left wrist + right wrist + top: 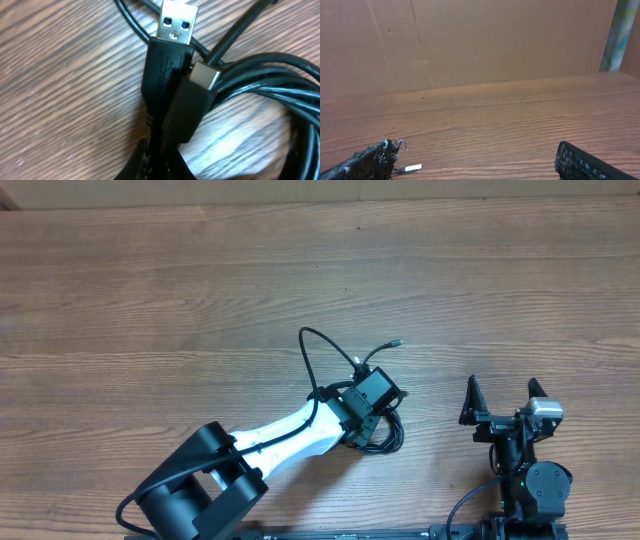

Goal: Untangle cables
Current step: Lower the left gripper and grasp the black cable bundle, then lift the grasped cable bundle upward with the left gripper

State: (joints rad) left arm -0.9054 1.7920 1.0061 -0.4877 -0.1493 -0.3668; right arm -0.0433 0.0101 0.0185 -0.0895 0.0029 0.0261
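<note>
The black cables (385, 438) lie bundled on the wooden table, with a plug end (395, 343) sticking out. My left gripper (370, 412) is down on the bundle. In the left wrist view its fingers (162, 167) are shut on cords just below a USB-A plug (175, 22) and a smaller flat plug (202, 75). Coiled cords (280, 85) lie to the right. My right gripper (500, 395) is open and empty, to the right of the bundle. In the right wrist view (475, 162) a silver plug tip (412, 167) shows by its left finger.
The wooden table (200, 290) stretches away to the left and back. A brown cardboard wall (470, 40) stands behind the table. The left arm's white link (290, 435) runs from the bottom left toward the centre. The right arm's base (535, 485) is at the bottom right.
</note>
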